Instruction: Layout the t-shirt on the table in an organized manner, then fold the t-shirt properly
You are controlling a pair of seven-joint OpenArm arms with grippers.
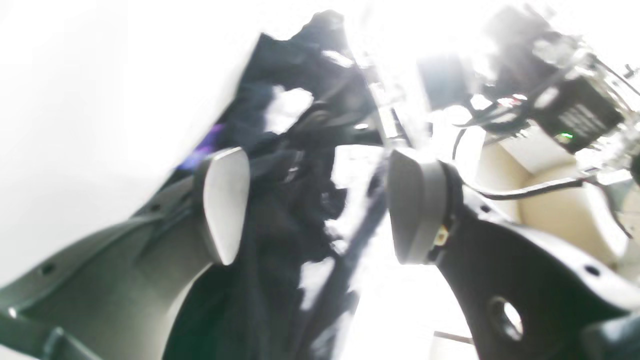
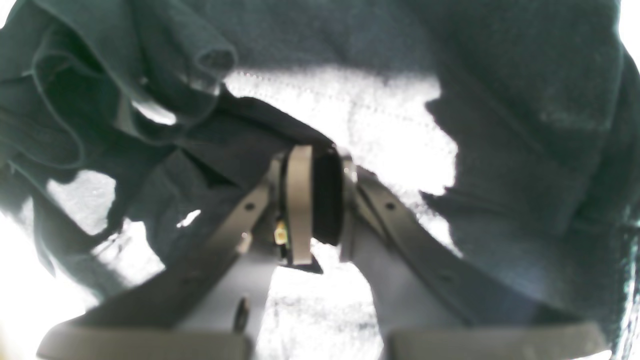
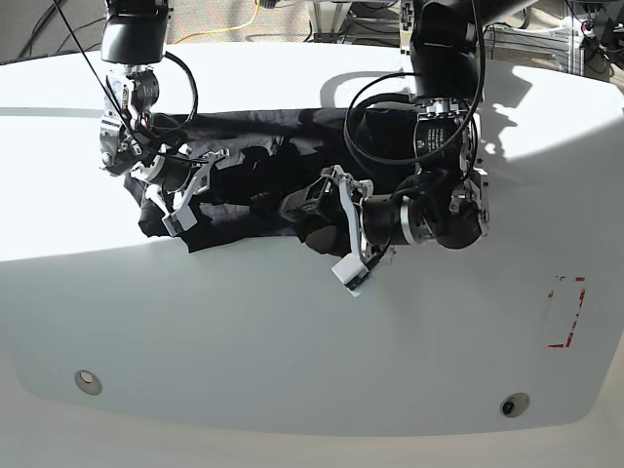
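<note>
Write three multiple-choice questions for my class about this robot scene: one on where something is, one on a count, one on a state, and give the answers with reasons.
1. Where on the table is the red dashed rectangle, in the overhead view?
A. near the right edge
B. at the centre
C. under the t-shirt

2. How many small round metal discs sit along the table's near edge?
A. none
B. two
C. five

3. What state is the left end effector in?
A. shut on a cup
B. open, pads apart
C. out of sight

Answers:
1. A: the mark lies far right, clear of the t-shirt.
2. B: one disc lies near the left, another disc near the right.
3. B: the left wrist view shows a wide gap between its pads, with dark cloth behind. By contrast, the right end effector is nearly shut above the shirt.
</note>
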